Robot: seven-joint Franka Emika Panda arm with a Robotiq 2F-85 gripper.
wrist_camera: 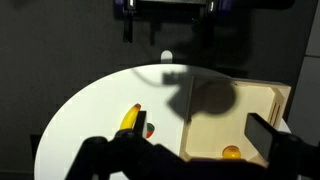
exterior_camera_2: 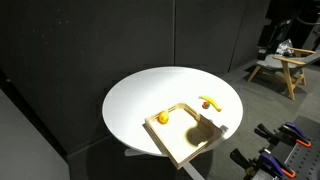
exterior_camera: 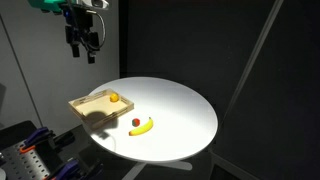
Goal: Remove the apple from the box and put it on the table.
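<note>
The hand hangs high, pointing down, jaws apart.

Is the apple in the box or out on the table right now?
In the box. The apple sits on the floor of the box, inside the rim near a corner, in both exterior views; the wrist view agrees.

the gripper is black, blocky and two-pronged, with a teal housing above it.
</note>
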